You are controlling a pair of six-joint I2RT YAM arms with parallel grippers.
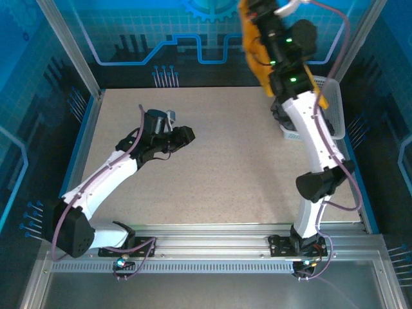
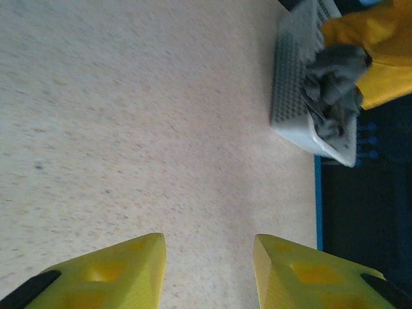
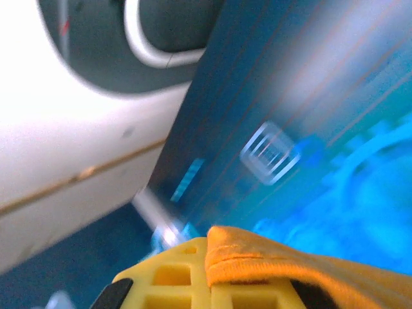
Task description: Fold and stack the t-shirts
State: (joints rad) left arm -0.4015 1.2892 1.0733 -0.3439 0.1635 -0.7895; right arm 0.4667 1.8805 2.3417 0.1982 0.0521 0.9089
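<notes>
My right gripper (image 1: 259,14) is raised high above the back right of the table, shut on the orange-yellow t-shirt (image 1: 252,55), which hangs down from it. In the right wrist view a folded orange hem (image 3: 277,261) lies clamped over my yellow finger (image 3: 174,277). The dark grey t-shirt (image 2: 335,90) lies crumpled in the white basket (image 2: 291,96), and the orange-yellow t-shirt (image 2: 380,48) hangs from my right gripper near the basket. My left gripper (image 1: 185,135) hovers well above the table's middle left. Its yellow fingers (image 2: 129,270) stand apart, open, with bare tabletop between them.
The white lattice basket (image 1: 328,106) stands at the table's right edge, beside the right arm's upper link. Aluminium frame posts and blue walls enclose the table (image 1: 219,174). A blue strip (image 2: 318,206) marks the table's edge near the basket.
</notes>
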